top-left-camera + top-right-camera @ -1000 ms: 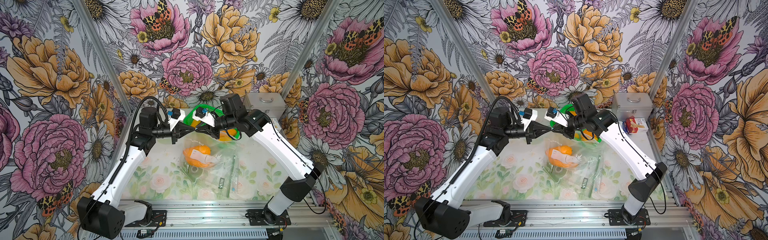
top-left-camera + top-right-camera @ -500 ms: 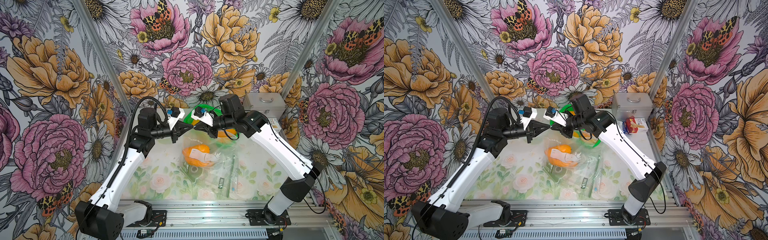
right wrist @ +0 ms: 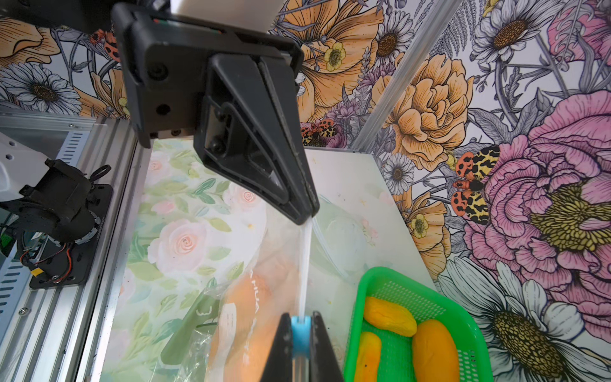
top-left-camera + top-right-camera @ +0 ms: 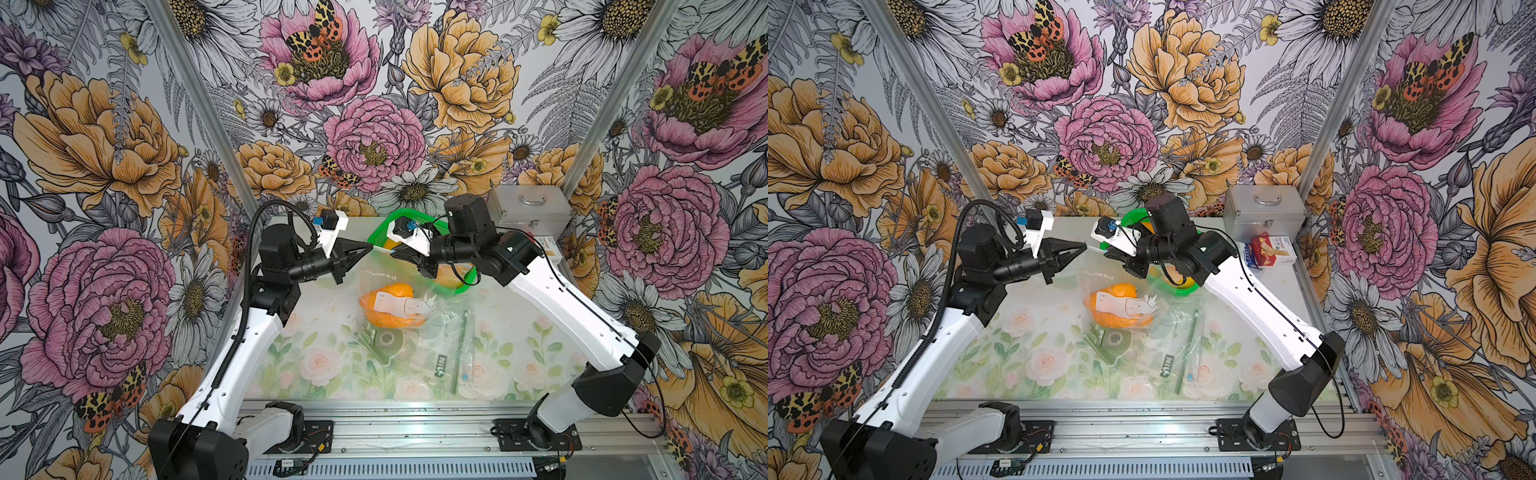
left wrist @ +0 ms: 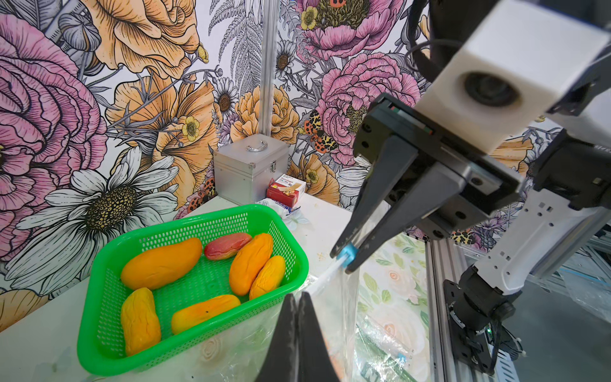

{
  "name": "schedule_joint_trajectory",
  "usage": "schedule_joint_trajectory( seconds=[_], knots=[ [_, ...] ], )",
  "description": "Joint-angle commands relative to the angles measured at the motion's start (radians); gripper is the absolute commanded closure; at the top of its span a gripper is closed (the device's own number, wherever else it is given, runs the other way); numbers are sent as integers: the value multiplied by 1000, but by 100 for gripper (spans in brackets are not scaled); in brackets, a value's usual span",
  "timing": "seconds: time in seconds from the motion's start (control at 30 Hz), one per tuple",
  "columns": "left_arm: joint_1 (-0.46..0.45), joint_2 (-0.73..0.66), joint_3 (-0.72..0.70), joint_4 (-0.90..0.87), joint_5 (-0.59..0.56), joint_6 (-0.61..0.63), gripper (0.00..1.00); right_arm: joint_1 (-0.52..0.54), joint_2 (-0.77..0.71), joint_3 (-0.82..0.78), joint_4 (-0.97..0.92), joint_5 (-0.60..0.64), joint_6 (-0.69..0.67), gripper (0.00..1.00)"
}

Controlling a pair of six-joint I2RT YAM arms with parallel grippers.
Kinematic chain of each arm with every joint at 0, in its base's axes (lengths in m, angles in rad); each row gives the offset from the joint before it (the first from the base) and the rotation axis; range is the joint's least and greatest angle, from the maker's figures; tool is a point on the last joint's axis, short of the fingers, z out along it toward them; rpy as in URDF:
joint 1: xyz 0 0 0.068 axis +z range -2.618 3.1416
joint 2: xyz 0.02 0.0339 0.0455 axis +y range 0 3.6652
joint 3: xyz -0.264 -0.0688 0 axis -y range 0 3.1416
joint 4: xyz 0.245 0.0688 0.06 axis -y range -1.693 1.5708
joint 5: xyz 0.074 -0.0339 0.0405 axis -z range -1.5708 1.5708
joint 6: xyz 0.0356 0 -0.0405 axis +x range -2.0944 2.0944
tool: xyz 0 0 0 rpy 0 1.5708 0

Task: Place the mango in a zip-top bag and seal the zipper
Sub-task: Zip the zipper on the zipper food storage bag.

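Now that the right tool [image 4: 395, 252] has pinched shut on the blue slider [image 3: 300, 332], opposite the left tool [image 4: 368, 248] clamped on the zipper end [image 3: 308, 225], the mango [image 4: 386, 322] in the zip-top bag [image 4: 376, 276] below them looks ready for sealing.

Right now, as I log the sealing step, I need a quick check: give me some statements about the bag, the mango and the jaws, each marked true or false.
1. The orange mango lies inside the clear zip-top plastic bag. True.
2. The right arm's jaws are shut on the small blue zipper slider. True.
3. The left arm's jaws stand wide open. False: they are shut on the bag's white zipper strip.
4. The green plastic mesh basket is empty. False: it holds several mangoes.
5. The silver metal case stands outside the basket. True.
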Motion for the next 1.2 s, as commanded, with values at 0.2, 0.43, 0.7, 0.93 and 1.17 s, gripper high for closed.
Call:
schedule_joint_trajectory(
  seconds=[0.2, 0.43, 0.7, 0.93, 1.17],
  knots=[
    [162, -26, -2, 97, -270, -46, 100, -105, -148, -76, -204, 124, 3, 100],
    [210, -16, 8, 128, -270, -86, 100, -159, -195, -126, -203, 121, 16, 100],
    [235, -17, 2, 146, -218, -112, 100, -188, -182, -137, -203, 77, 15, 100],
    [262, -25, -1, 147, -254, -128, 100, -208, -173, -147, -203, 99, 22, 100],
    [285, -29, 1, 150, -269, -146, 100, -235, -190, -166, -202, 100, 24, 100]
  ],
)
